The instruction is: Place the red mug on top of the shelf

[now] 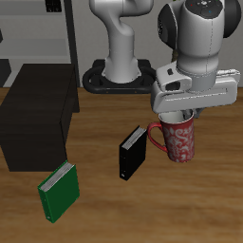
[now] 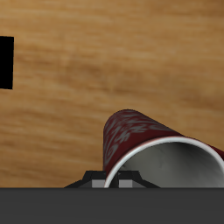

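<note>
nearest the front edge of the wooden surface (image 1: 190, 199) a green book (image 1: 58, 192) stands upright, with bare wood around it. a little farther back a black book (image 1: 131, 152) stands upright, close beside the red mug (image 1: 179, 139) but not touching it as far as the exterior view shows. the mug is upright, its handle turned toward the black book, and it sits under the tool (image 1: 183, 113), whose fingers reach down at the mug's rim; the tool appears closed on that rim, though the contact itself is hidden by the wrist housing. whether the mug's base rests on the surface or is just above it cannot be told. in the wrist view the mug's (image 2: 144, 144) pale grey inside and speckled wall fill the space below the tool. the shelf (image 1: 36, 119), a black box with a flat top, stands well apart from the mug, past the two books. behind it a pale grey rack (image 1: 52, 33) rises at the back, beside the robot's base (image 1: 121, 76).
</note>
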